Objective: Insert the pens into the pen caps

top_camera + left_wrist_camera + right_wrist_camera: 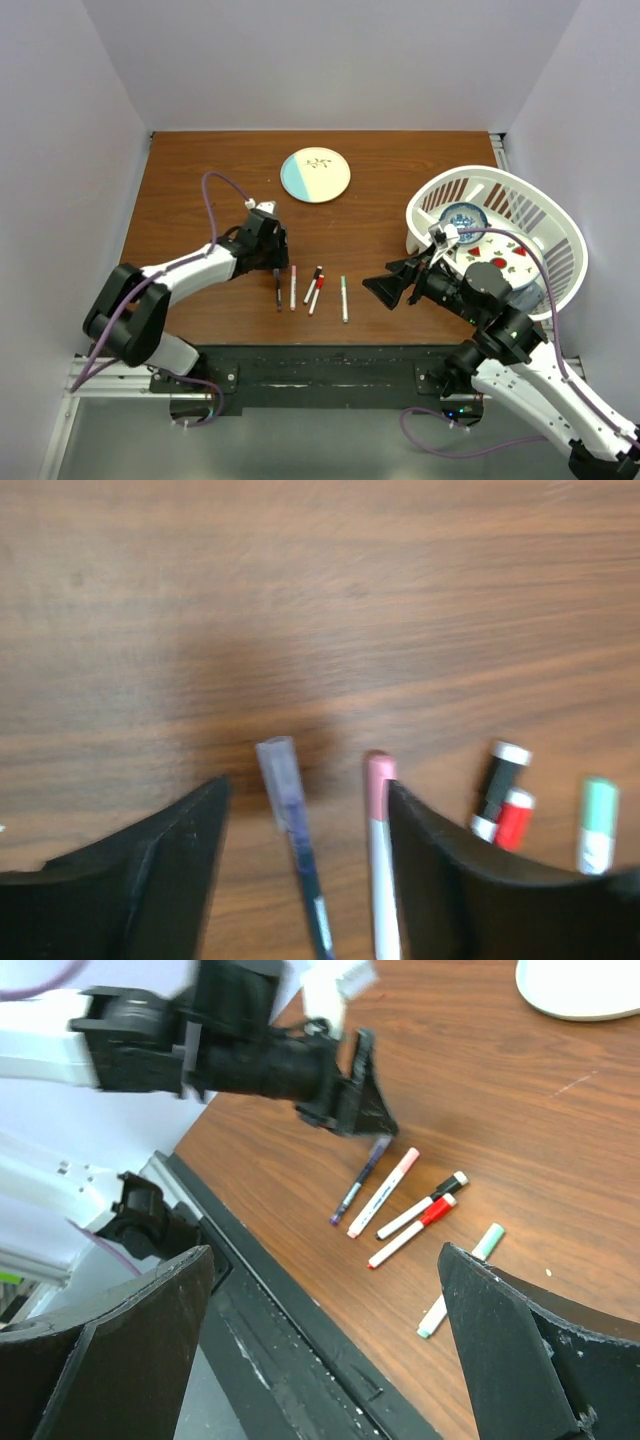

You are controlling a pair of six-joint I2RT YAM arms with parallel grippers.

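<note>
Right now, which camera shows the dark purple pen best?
Left wrist: the dark purple pen lies close-up, blurred, with a pale cap at its end. Right wrist shows it whole but small; top view, a thin dark sliver.

Left arm (188,266), right arm (542,390): white links, black joints, purple cables (206,200); claw fingers (150,880) black wedges.

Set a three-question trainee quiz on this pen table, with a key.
1. True or false: the left gripper grips the dark purple pen with the pale purple cap.
2. How many slim marker pens lie on the brown wooden table?
3. Which lies nearest the right gripper? A pink cap; B green cap; C black cap.
Key: 1 false, its jaws stand open over that pen; 2 five; 3 B.
</note>
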